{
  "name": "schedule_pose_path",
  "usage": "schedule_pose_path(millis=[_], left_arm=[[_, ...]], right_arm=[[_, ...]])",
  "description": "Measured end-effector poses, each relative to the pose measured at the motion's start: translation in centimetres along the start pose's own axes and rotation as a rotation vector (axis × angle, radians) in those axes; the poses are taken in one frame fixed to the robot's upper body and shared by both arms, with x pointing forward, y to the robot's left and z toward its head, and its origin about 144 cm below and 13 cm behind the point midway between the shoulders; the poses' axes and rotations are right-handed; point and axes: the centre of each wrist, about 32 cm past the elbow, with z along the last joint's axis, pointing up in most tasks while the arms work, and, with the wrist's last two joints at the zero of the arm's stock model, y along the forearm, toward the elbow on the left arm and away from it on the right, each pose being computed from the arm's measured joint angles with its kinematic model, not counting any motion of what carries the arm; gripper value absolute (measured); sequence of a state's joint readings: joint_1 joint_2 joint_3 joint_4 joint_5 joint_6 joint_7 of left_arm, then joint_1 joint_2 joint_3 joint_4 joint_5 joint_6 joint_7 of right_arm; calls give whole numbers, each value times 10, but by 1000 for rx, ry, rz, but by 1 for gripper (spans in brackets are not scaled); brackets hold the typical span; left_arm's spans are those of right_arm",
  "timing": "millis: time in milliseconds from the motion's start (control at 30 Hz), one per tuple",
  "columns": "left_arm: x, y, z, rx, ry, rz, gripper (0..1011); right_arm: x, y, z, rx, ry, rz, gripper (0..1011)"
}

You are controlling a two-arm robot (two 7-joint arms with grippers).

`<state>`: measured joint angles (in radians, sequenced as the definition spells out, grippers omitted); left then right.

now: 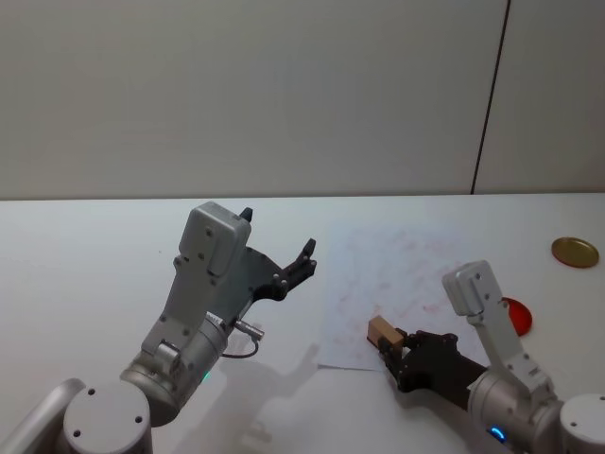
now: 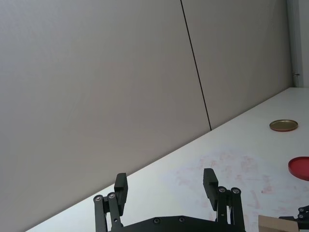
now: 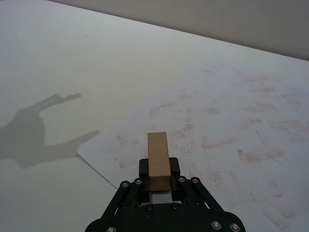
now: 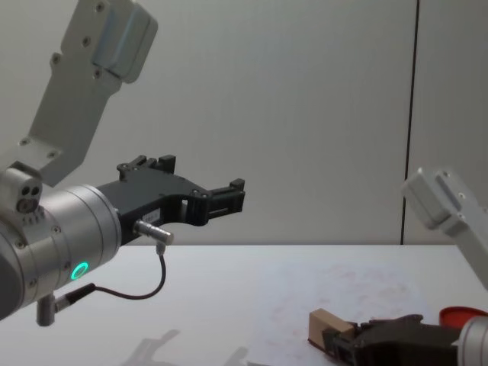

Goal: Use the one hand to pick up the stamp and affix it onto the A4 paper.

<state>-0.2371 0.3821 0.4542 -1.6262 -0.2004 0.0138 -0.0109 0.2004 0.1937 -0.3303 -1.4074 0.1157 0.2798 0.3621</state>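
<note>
My right gripper (image 1: 388,344) is shut on the stamp (image 1: 382,332), a small tan wooden block. The stamp (image 3: 157,154) sticks out forward from between the black fingers. It is low over the front left corner of the A4 paper (image 3: 231,121), a white sheet covered in faint red smudges; I cannot tell whether it touches. From the side, the stamp (image 4: 323,326) sits close to the tabletop. The paper (image 1: 402,270) lies right of centre. My left gripper (image 1: 278,233) is raised high above the table, left of the paper, open and holding nothing.
A flat red round ink pad (image 1: 516,316) lies just right of the paper. A gold round lid (image 1: 575,252) sits further back on the right. The white tabletop (image 1: 95,255) spreads wide to the left, with a grey wall behind.
</note>
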Motion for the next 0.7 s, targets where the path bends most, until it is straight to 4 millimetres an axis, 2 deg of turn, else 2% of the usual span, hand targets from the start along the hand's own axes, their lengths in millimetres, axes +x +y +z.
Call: schedule_pose_path(millis=[200,700], left_arm=[[0,0,0,0,0,0,993],[0,0,0,0,0,0,993]], right_arm=[[1,-3,-1,29,20,-9,217],[12,-18,21,246,58,-73,217]])
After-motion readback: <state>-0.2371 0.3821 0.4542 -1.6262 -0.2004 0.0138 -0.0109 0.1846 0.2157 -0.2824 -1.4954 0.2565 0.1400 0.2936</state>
